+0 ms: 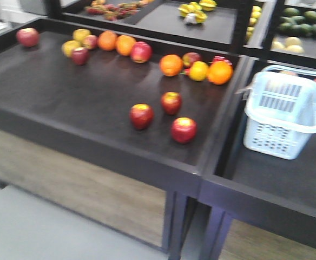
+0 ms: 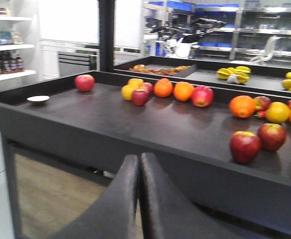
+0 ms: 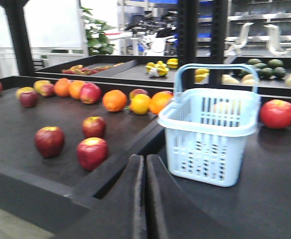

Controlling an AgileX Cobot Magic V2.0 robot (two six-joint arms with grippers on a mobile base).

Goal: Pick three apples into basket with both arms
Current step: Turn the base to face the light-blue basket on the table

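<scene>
Three red apples lie close together near the front of the dark left table: one on the left (image 1: 142, 116), one behind (image 1: 171, 103), one in front (image 1: 184, 130). The pale blue-white basket (image 1: 277, 132) stands on the right table, handle up. My left gripper (image 2: 138, 159) is shut and empty, low in front of the table's front rim, with two of the apples (image 2: 244, 147) (image 2: 271, 136) up to its right. My right gripper (image 3: 144, 160) is also shut and empty, over the rim between the tables, the basket (image 3: 205, 149) just right of it and an apple (image 3: 92, 153) left. Neither arm shows in the exterior view.
Oranges (image 1: 171, 65) and other apples line the back of the left table. A lone red apple (image 1: 27, 37) sits far left and another (image 3: 277, 113) beside the basket. A small white dish (image 2: 38, 99) rests at the left edge. Raised rims border both tables.
</scene>
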